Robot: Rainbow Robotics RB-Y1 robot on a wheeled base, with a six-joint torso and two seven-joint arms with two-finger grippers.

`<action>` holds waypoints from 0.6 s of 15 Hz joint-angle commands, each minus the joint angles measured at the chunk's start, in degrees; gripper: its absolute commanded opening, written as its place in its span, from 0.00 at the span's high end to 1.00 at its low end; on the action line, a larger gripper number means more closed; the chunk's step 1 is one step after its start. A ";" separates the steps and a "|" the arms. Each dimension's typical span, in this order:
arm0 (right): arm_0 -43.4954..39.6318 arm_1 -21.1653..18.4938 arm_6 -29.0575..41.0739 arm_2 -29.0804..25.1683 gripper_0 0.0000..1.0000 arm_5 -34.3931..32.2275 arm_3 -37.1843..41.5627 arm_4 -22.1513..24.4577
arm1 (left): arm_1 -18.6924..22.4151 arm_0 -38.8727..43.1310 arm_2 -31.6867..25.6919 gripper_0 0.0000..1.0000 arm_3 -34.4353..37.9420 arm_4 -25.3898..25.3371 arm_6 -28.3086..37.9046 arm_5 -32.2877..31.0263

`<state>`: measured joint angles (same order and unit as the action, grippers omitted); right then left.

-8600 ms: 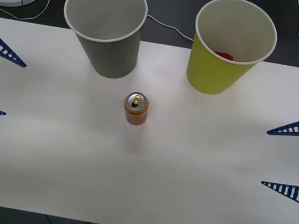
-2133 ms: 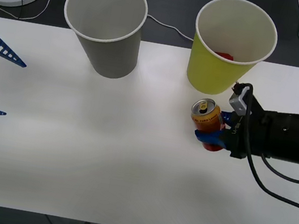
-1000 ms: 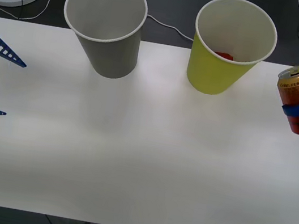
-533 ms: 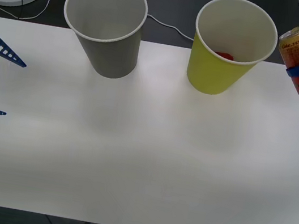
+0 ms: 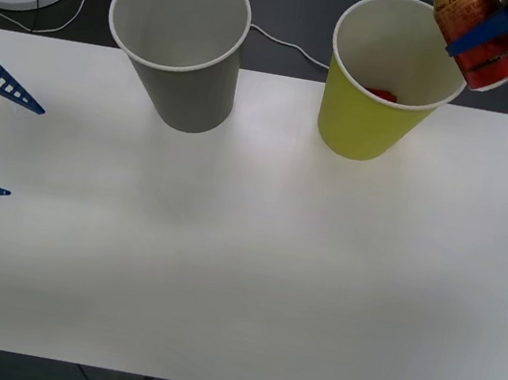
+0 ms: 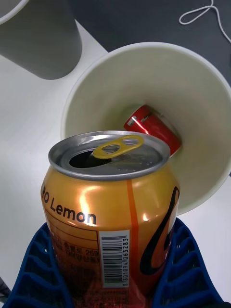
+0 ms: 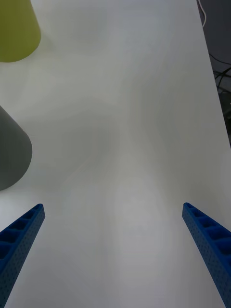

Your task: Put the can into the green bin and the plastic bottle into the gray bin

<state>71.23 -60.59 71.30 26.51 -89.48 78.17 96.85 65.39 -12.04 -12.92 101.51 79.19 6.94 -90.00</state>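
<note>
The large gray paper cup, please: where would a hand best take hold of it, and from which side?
Probably its tapered wall below the rolled rim, from the robot's left. The large gray paper cup stands upright, the open left hand sits on that side, and the right hand is busy holding the orange-red drink can near the yellow-green paper cup.

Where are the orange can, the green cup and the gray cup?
can (image 5: 477, 32), front view, on its side wall.
green bin (image 5: 361, 120), front view, on its outer wall.
gray bin (image 5: 192, 92), front view, on its outer wall.
</note>
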 commanded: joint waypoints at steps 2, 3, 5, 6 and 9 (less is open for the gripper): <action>4.97 6.45 -0.81 1.26 1.00 0.89 -8.39 8.53 | 0.00 0.00 0.00 0.00 0.00 0.00 0.00 0.00; 5.49 7.77 -0.81 1.44 1.00 1.50 -9.44 9.84 | 0.00 0.00 0.00 0.00 0.00 0.00 0.00 0.00; 6.90 10.58 -0.81 1.44 1.00 2.38 -12.25 12.75 | 0.00 0.00 0.00 0.00 0.00 0.00 0.00 0.00; 7.34 11.37 -0.81 1.44 1.00 2.82 -13.31 13.27 | 0.00 0.00 0.00 0.00 0.00 0.00 0.00 0.00; 8.13 12.34 -0.99 1.44 1.00 3.35 -14.45 14.24 | 0.00 0.00 0.00 0.00 0.00 0.00 0.00 0.00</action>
<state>79.19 -48.36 70.37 27.95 -86.22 63.82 110.77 65.39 -12.04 -12.92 101.51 79.19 6.94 -90.00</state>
